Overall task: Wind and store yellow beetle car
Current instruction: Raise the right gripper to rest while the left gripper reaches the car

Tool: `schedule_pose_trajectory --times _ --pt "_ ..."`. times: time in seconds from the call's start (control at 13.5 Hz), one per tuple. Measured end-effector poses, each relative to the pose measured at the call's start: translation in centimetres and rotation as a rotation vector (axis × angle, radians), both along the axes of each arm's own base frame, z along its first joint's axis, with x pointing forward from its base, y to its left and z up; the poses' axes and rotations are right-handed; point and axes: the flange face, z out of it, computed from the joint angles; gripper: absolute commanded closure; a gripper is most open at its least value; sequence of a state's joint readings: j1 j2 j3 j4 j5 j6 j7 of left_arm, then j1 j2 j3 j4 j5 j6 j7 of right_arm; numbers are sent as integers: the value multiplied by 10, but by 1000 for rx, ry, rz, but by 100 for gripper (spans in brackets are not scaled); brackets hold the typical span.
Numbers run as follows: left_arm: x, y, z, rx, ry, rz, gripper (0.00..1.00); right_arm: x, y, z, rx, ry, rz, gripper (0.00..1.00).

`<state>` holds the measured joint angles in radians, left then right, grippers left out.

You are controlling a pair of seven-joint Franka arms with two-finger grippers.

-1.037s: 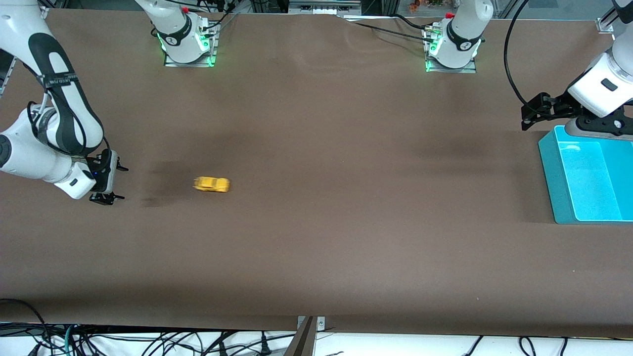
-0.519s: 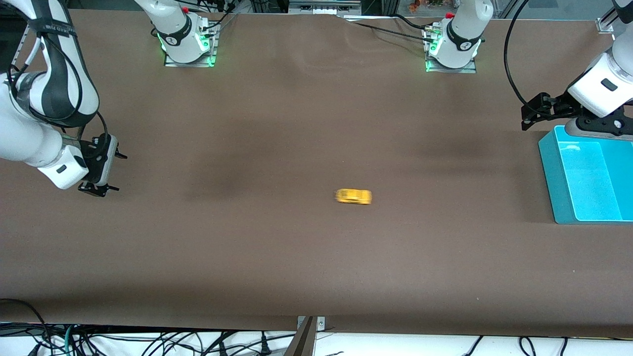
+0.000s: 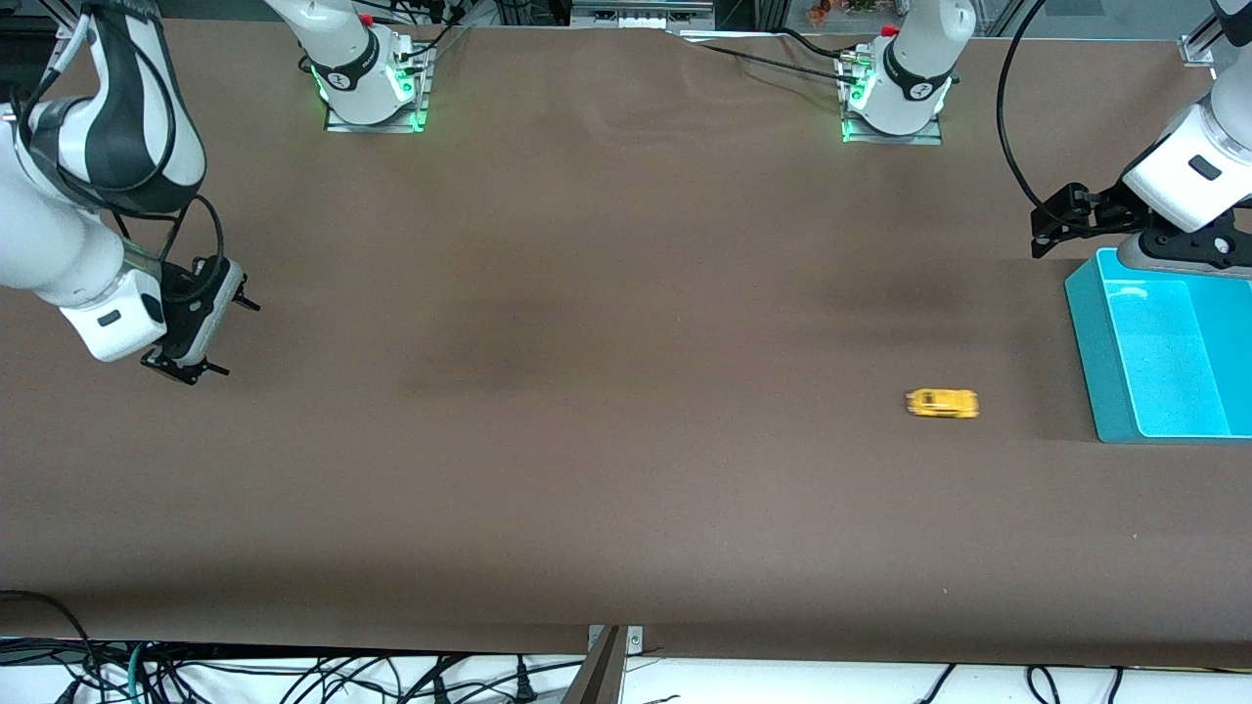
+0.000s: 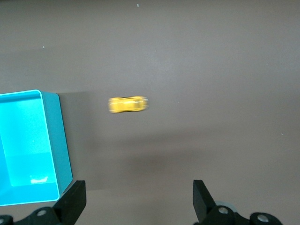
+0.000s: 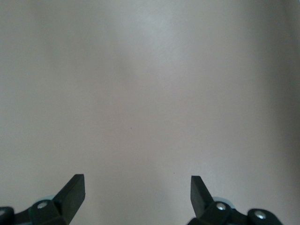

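Yellow beetle car [image 3: 942,403] sits on the brown desk [image 3: 606,508], toward the left arm's end, wheels down, lying lengthwise along the desk. It looks smeared in both the front view and the left wrist view [image 4: 128,104]. Nothing touches it. It is near the teal bin [image 3: 1154,352] but apart from it, a strip of bare desk between the two. The car lies level with the bin's nearer corner.

The teal bin stands at the left arm's end of the desk, open top, nothing visible inside; part of it is cut off by the picture edge. In the left wrist view the bin [image 4: 51,140] shows beside the car with a gap between.

Right pincer [image 3: 210,332] hangs over the desk at the right arm's end, well apart from the car, fingers spread and holding nothing. Right wrist view shows both fingertips [image 5: 72,190] wide apart over bare desk surface.

Left pincer [image 3: 1051,230] is over the desk just beside the bin's farther edge, fingers spread, holding nothing. Left wrist view shows its fingertips [image 4: 201,199] wide apart, with car and bin both in sight below.

Farthest from the camera, the two arm bases [image 3: 372,83] stand along the desk edge with green lights on.
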<state>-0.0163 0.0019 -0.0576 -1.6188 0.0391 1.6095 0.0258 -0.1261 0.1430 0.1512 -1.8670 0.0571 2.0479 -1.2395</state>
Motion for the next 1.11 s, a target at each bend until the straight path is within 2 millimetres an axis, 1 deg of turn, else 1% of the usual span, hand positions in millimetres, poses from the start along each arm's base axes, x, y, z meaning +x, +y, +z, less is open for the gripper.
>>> schedule_pose_trajectory --times 0.15,0.22,0.59,0.74,0.96,1.11 --pt "0 0 0 0 0 0 0 -5 13 19 0 -18 -92 0" --pt "0 0 0 0 0 0 0 -8 17 26 2 -19 -135 0" --pt "0 0 0 0 1 1 0 -21 19 47 5 15 -425 0" --pt "1 0 -2 0 4 1 0 -25 24 58 15 8 -548 0" --pt "2 2 -11 2 38 4 0 -32 36 73 31 4 -710 0" --pt "2 3 -19 4 70 6 0 -41 40 85 32 20 -813 0"
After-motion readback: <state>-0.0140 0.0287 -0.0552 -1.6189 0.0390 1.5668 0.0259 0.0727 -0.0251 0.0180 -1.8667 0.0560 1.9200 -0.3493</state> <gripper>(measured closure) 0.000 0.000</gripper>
